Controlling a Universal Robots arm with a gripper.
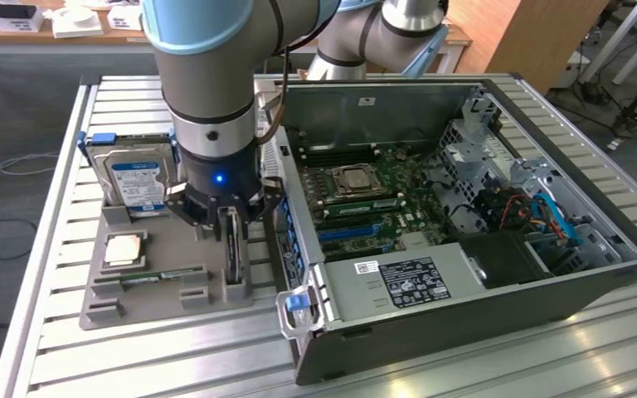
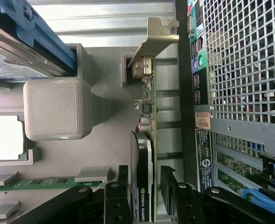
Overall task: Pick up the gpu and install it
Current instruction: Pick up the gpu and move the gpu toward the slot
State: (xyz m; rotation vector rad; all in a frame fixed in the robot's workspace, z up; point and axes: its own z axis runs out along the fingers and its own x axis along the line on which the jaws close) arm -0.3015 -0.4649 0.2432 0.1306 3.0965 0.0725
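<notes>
The gpu stands on edge in the gray holder, directly between the jaws of the gripper (silver bracket farthest from the fingertips). Jaws released, one flanking each face, not clamping. Outside one jaw is the computer case; outside the other, the hard drive.

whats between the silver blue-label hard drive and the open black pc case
The thin gpu card standing on edge in the grey holder, open gripper straddling it, in the exterior view.

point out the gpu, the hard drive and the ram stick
gpu (image 2: pixel 144 158), wrist view, on its black cooler face
hard drive (image 1: pixel 136 178), exterior view, on its blue label
ram stick (image 1: pixel 158 276), exterior view, on the middle of its green edge
</notes>
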